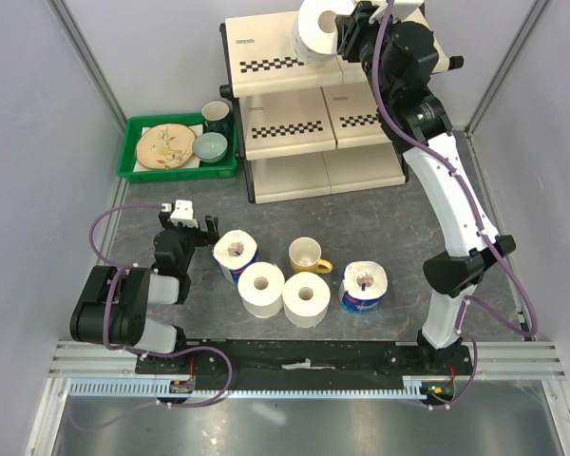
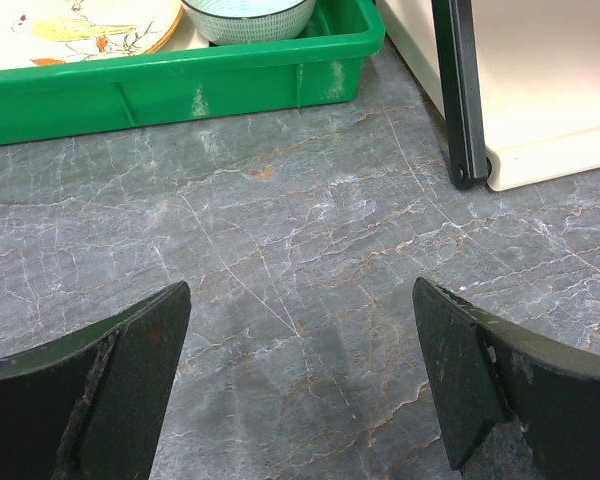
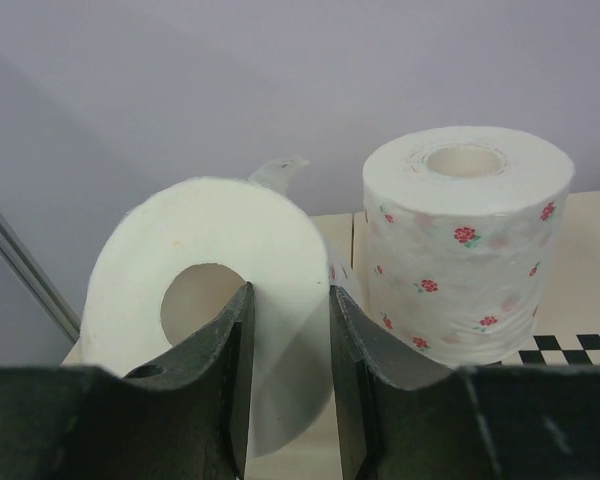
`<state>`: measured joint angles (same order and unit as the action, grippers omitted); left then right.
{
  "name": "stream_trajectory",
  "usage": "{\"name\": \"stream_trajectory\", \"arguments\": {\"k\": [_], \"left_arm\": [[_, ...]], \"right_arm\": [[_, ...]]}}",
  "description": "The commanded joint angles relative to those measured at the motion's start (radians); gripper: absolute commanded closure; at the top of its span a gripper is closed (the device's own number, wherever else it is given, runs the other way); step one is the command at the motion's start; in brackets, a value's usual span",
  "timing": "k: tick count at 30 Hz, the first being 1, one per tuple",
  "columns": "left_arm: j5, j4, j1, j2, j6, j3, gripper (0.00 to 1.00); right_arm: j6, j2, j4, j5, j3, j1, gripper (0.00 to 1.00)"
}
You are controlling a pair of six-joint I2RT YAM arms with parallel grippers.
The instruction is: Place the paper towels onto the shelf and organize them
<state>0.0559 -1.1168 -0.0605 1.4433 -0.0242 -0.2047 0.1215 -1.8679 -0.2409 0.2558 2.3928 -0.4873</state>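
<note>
Right gripper [image 1: 342, 33] is up at the far end, over the top tier of the three-step cream shelf with checkered front strips and a black tube frame [image 1: 283, 114]. It's clenched on a fat white paper roll with a hollow core [image 3: 205, 260]. The jaws pinch the roll's wall, and the roll lies on its side with the core facing the wrist camera. Whether it touches the tier, I can't tell. Just to its right on that tier stands a white roll printed with small red flowers [image 3: 465, 240], upright.

Down on the grey marbled table [image 1: 380, 209], near the arm bases, there are four more rolls. On the left is a blue-wrapped roll [image 1: 236, 255]. In the middle are a plain white roll [image 1: 261, 288] and a second plain white roll [image 1: 306, 297], side by side and touching. On the right is another blue-wrapped roll [image 1: 365, 288]. A yellow ceramic mug [image 1: 307, 255] sits among them, just beyond the plain pair.

Left gripper [image 1: 186, 224] is low, left of the left-hand blue-wrapped roll, with its jaws spread wide and nothing between them but table. A green plastic tray [image 1: 133, 163] sits at the far left beside the shelf, holding a painted plate [image 1: 166, 147] and a pale bowl [image 1: 210, 146].
</note>
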Motion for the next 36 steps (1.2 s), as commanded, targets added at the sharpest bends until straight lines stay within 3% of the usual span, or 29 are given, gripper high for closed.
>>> {"name": "stream_trajectory", "arguments": {"k": [1, 8, 27, 36], "left_arm": [[0.010, -0.038, 0.001, -0.006, -0.020, -0.009, 0.00], [0.010, -0.038, 0.001, -0.009, -0.022, -0.009, 0.00], [0.010, -0.038, 0.001, -0.007, -0.022, -0.010, 0.00], [0.010, -0.038, 0.001, -0.008, -0.022, -0.010, 0.00]], "right_arm": [[-0.008, 0.004, 0.086, 0.023, 0.057, 0.000, 0.68], [-0.016, -0.004, 0.078, 0.023, 0.054, 0.000, 0.48], [-0.029, -0.063, 0.092, 0.027, 0.072, -0.002, 0.43], [-0.022, 0.082, 0.216, -0.026, -0.099, -0.002, 0.38]]}}
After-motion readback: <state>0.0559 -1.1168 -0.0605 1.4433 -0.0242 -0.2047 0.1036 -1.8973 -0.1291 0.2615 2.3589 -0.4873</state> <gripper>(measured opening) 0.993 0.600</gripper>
